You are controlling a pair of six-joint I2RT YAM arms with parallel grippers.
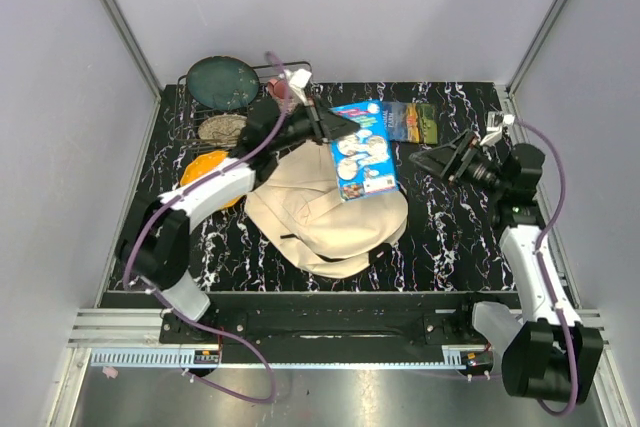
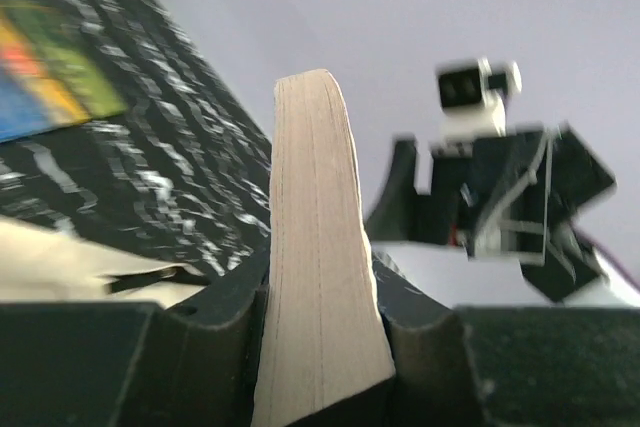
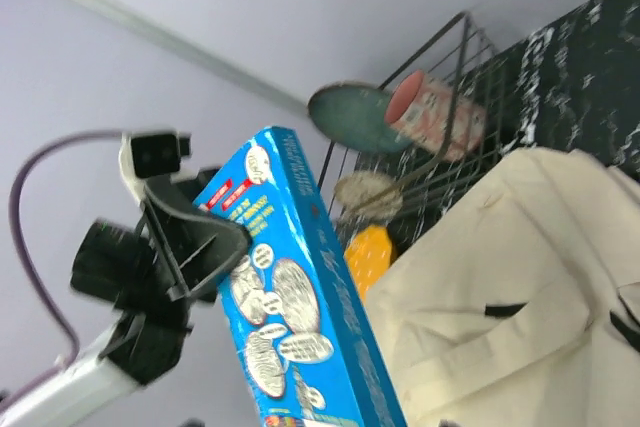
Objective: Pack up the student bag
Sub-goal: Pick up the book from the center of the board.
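Item one – the student bag: cream canvas, lying slumped on the black marbled tabletop near its middle, in front of the arm bases, its black buckles showing.

Item two – left gripper: I am seeing its fingers clamping a blue picture book by one edge. The left wrist camera is showing the cream page block pinched squarely between the two pads. The book is hanging in the air over the bag's far side, cover facing up and tilted.

Item three – right gripper: its fingers are standing spread and carrying nothing, hovering above the right part of the tabletop, apart from the book and the bag.

Item four: a second book with a green and blue cover is lying flat at the far edge.

Item five: a wire rack is sitting at the far left corner, holding a teal plate, a pink cup and a round beige piece; an orange item is lying in front of the rack, beside the left arm.
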